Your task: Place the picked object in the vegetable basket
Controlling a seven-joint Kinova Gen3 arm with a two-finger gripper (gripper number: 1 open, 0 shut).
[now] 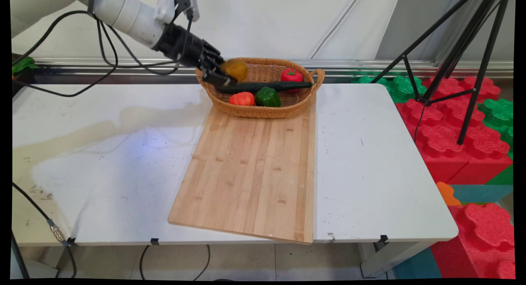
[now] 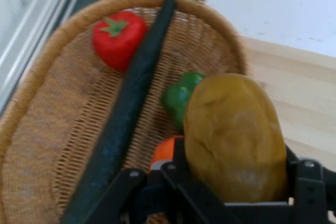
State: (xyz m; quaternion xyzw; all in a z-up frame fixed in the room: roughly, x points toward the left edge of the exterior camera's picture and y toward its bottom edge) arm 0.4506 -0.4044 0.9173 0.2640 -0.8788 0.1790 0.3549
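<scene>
Now gripping a yellowish-brown potato [image 1: 234,69] [image 2: 234,137] in the black gripper [image 1: 224,73] [image 2: 231,182], fingers clamped on either side of it, hanging over the left end of the wicker basket [image 1: 263,111] [image 2: 37,145]. Holding the potato clear of the basket floor, its long axis running along the line of the fingers in the hand view, the rounded free end pointing away from the palm toward the basket's far handle. Looking down past it at a long dark cucumber [image 1: 267,86] [image 2: 128,114] lying lengthwise across the basket, one tip resting on the rim by the right handle. Sitting behind the cucumber, toward the wall, a red tomato [image 1: 291,75] [image 2: 118,39]; sitting in front of it, side by side, an orange pepper [image 1: 242,98] [image 2: 165,150] and a green pepper [image 1: 268,97] [image 2: 178,97]. Resting at the far end of a wooden cutting board [image 1: 250,174] [image 2: 294,93], the basket; lying on the white table [image 1: 102,153], the board, its near edge reaching the table's front.
</scene>
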